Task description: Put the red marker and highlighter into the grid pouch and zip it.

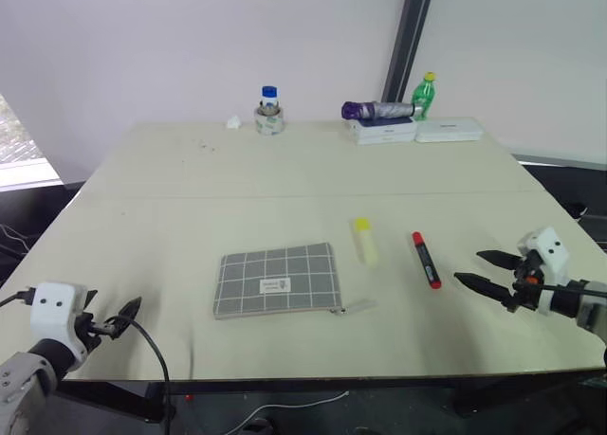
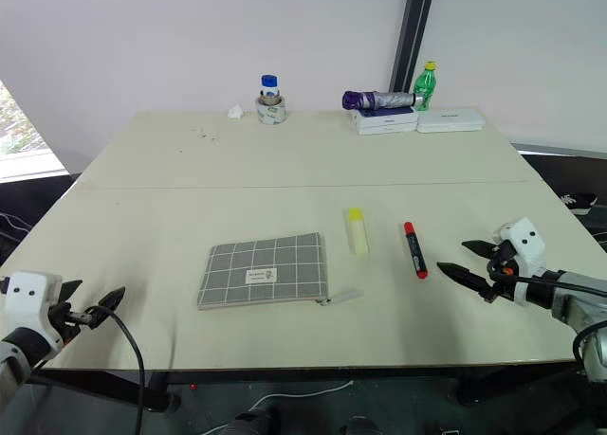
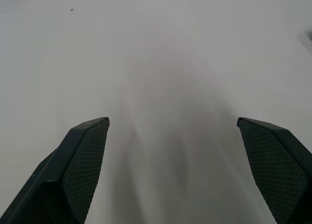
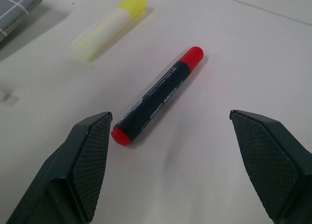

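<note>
Right end effector [image 1: 486, 271] spread, empty, just beside red marker [image 1: 426, 259] lying on tabletop [image 1: 285, 179]. Best bet: straddle mid-barrel, pinch crosswise. Left end effector [image 1: 119, 318] spread, idle; grid pouch [image 1: 277, 280] looks zipped.

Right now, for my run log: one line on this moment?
left gripper: open, empty | right gripper: open, facing red marker | highlighter, grid pouch: on table

Bare table [image 1: 285, 184] is seen between the right gripper [image 1: 484, 270] and the marker [image 1: 426, 259]. The highlighter [image 1: 365, 241] lies just beyond it, the pouch [image 1: 278, 280] further left. Clutter is confined to the far edge.
</note>
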